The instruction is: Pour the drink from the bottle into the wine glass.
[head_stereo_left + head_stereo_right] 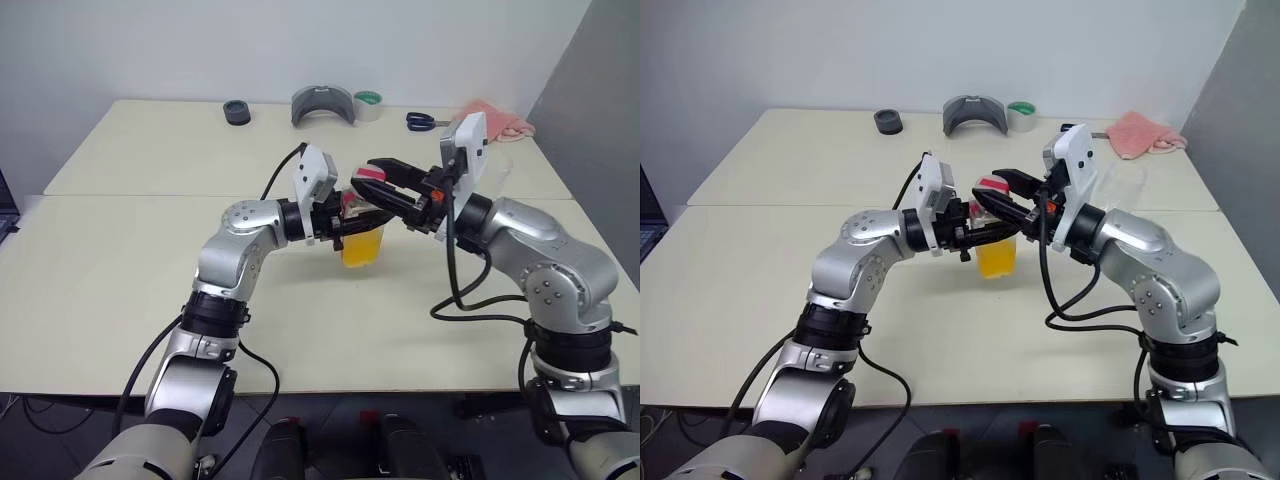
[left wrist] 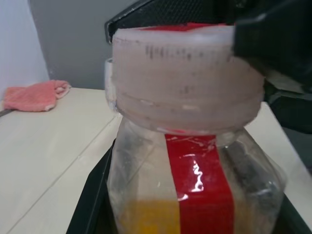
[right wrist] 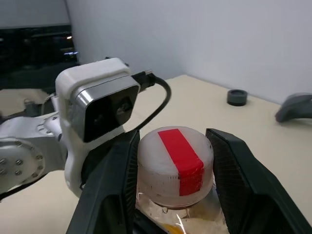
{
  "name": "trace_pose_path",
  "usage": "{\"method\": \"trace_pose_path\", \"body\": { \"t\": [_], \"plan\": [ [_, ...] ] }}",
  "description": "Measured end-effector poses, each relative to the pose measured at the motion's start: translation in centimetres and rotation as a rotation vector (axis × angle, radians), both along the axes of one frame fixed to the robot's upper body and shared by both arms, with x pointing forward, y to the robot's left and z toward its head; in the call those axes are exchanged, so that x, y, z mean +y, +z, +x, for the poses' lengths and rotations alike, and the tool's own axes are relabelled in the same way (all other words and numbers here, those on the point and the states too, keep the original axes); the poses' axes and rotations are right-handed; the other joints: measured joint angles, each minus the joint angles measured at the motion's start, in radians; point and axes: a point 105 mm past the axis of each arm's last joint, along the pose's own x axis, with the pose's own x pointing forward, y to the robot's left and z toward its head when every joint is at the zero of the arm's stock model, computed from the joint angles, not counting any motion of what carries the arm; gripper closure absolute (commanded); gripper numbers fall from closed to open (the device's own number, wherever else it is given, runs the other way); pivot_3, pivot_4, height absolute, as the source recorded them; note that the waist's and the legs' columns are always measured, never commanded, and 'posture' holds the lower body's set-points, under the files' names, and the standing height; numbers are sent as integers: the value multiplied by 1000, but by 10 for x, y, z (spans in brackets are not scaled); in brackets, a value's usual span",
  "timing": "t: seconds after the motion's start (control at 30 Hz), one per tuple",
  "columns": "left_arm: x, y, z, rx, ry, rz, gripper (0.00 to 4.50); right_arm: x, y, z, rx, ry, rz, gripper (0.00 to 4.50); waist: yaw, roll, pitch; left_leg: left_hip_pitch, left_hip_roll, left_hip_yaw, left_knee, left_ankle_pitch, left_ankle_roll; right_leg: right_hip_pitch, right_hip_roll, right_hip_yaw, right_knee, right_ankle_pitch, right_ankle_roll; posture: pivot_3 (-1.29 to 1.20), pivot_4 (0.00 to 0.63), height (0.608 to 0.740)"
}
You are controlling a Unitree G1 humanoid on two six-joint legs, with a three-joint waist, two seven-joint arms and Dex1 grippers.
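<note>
Left gripper [image 1: 976, 232] is clamped on the body of the bottle [image 1: 362, 240], holding it upright above the table [image 1: 120, 300], near the table's middle. Its fingers [image 2: 92, 204] lie along the bottle's sides in the left wrist view, pressed to the plastic. Drink [image 1: 362, 248] fills the lower part of the bottle; the red label stripe [image 2: 202, 190] runs vertically up the side.

Right gripper [image 3: 175, 161] comes in from 3 o'clock, level, with its two black fingers [image 3: 239, 175] set either side of the white cap [image 3: 175, 158]. One finger meets the cap's side; the other meets the opposite side. They grip the cap. A red stripe crosses the cap's top.

Wine glass [image 1: 1127, 185] stands at about 2 o'clock from the bottle, behind the right arm, near the seam where the two tabletops meet; it is partly hidden.

Near edge, at 6 o'clock, has open tabletop between it and the bottle. Open surface also lies at 9 o'clock.

Far edge, 10 to 2 o'clock: a small black round object [image 1: 237, 112], a grey curved piece [image 1: 323, 104], a roll of tape [image 1: 368, 104], scissors [image 1: 428, 121] and a pink cloth [image 1: 1145, 133], all well apart from the grippers.
</note>
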Motion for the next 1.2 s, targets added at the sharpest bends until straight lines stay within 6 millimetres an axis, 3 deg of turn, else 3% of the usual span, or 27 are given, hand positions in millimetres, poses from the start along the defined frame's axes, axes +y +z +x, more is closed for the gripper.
{"method": "trace_pose_path", "body": {
  "t": [0.23, 0.4, 0.43, 0.53, 0.63, 0.73, 0.83, 1.0, 1.2],
  "plan": [
    [9, 21, -44, 5, -110, -24, 2728, 9, 22, -28, -86, 356, -102, 2678, -2, 1, 1, 1, 0, -1, 0, 0, 0, 1, 0, -1, 0, 0, 0, 0, 150, 740],
    [13, 29, -49, 6, -116, -19, 2728, 14, 30, -26, -77, 464, -118, 2678, -1, 1, 1, 1, 0, -1, 0, 0, 0, 1, 0, -1, 0, 0, 0, 0, 150, 740],
    [14, 29, -49, 5, -113, -15, 2728, 14, 31, -26, -71, 467, -120, 1926, -1, 1, 1, 1, 0, -1, 0, 0, 0, 1, 0, 0, 0, 0, 0, 0, 150, 740],
    [9, 31, -45, -6, -101, -17, 2728, 9, 23, -26, -25, 465, -150, 943, 5, 1, 1, 0, 0, -1, 1, 0, 0, 1, 0, -1, 0, 0, 0, 0, 150, 740],
    [13, 27, -32, 6, -19, -15, 2728, -12, 15, -25, 48, 365, -152, 30, 12, 0, 1, 0, -1, 0, 1, 0, 0, 1, -1, 0, 0, 0, 0, 0, 150, 740],
    [23, 24, -15, 7, 88, -23, 2728, -19, 14, -30, 68, 270, -116, 30, 11, 1, 1, 0, 0, 0, 0, 0, 0, 0, 0, 0, 1, 0, 0, 0, 150, 740],
    [23, 19, -5, 1, 140, -28, 2728, -12, 18, -31, 4, 128, -66, 30, 3, 1, 1, 0, 0, -1, 0, 0, 0, 0, 1, 0, 1, 0, 0, 0, 150, 740],
    [15, 6, 7, 5, 163, -26, 2728, 1, 17, -15, -52, -196, 6, 30, 2, 1, 1, 0, 0, -1, 0, 0, 0, 0, 0, 0, 1, 0, 0, 0, 150, 740],
    [11, 6, 15, -13, 165, -18, 2728, 11, 11, -5, -25, -324, 50, 30, 2, 1, 1, -1, 0, 0, 1, 0, 0, -1, 0, 0, 1, 0, 0, 0, 150, 740]
  ]
}}
